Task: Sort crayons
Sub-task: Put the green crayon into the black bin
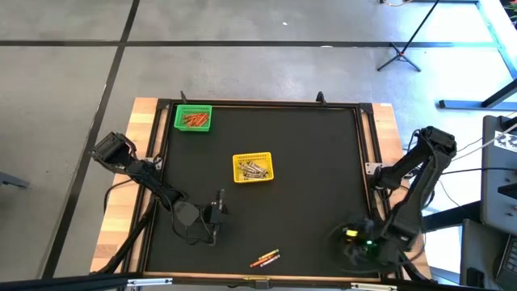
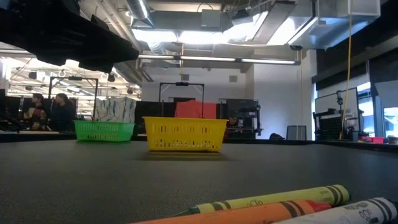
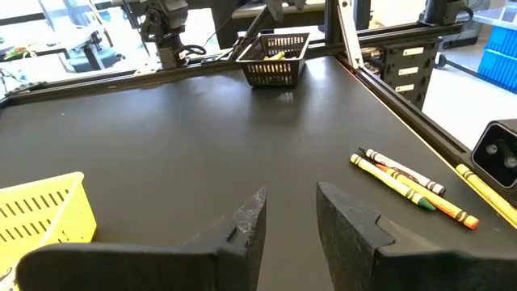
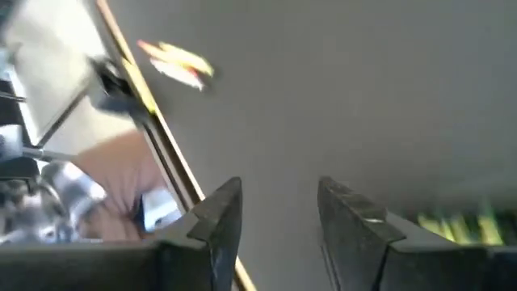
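Observation:
Three loose crayons [image 1: 265, 259] lie side by side on the black mat near the table's front edge; they also show in the left wrist view [image 3: 404, 186] and close up in the low view [image 2: 267, 208]. My left gripper [image 1: 223, 212] stands open left of the middle, level with the mat, nothing between its fingers [image 3: 287, 218]. My right gripper [image 4: 279, 202] is open and holds nothing, hovering at the near right corner [image 1: 365, 245] over a black mesh basket [image 1: 347, 237] with yellow and green crayons in it.
A green basket [image 1: 192, 118] holding orange and red crayons stands at the far left. A yellow basket [image 1: 253, 167] with crayons sits near the middle. A raised black frame [image 1: 367, 153] borders the mat. Bare mat lies between the baskets and the loose crayons.

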Tool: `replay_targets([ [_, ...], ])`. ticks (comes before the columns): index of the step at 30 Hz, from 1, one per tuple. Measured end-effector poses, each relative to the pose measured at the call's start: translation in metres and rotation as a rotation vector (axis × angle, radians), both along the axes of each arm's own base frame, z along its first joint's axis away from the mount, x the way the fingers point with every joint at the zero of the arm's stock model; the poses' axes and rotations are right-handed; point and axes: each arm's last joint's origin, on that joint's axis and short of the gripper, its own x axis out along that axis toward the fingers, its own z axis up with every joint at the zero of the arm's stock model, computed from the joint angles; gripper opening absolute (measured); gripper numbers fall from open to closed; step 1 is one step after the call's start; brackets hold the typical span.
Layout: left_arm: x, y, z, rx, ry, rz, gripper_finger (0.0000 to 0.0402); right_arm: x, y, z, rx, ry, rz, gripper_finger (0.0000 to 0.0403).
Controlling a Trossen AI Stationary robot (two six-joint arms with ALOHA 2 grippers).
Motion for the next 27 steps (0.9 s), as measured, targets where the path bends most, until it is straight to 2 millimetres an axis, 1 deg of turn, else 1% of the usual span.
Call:
replay_targets([
  [4,0.0,0.0,0.0,0.0,0.0,-0.001,0.0094,0.033,0.001,-0.003,-0.133,-0.145,0.103,0.0157],
  [9,0.0,0.0,0.0,0.0,0.001,-0.002,0.0094,0.071,-0.002,-0.02,-0.283,-0.19,0.194,0.0156],
  [13,0.0,0.0,0.0,0.0,0.001,-0.002,0.0094,0.101,-0.006,-0.035,-0.32,-0.204,0.226,0.0156],
  [17,0.0,0.0,0.0,0.0,0.001,-0.002,0.0094,0.126,-0.003,-0.049,-0.324,-0.264,0.299,0.0156],
  [21,0.0,0.0,0.0,-0.001,0.001,-0.003,0.0094,0.145,0.0,-0.061,-0.305,-0.329,0.373,0.0156],
  [25,0.0,0.0,0.0,0.0,0.001,-0.003,0.0094,0.159,0.003,-0.073,-0.26,-0.372,0.4,0.0156],
  [27,0.0,0.0,0.0,0.0,0.001,-0.003,0.0094,0.162,0.006,-0.08,-0.267,-0.39,0.426,0.0156],
])
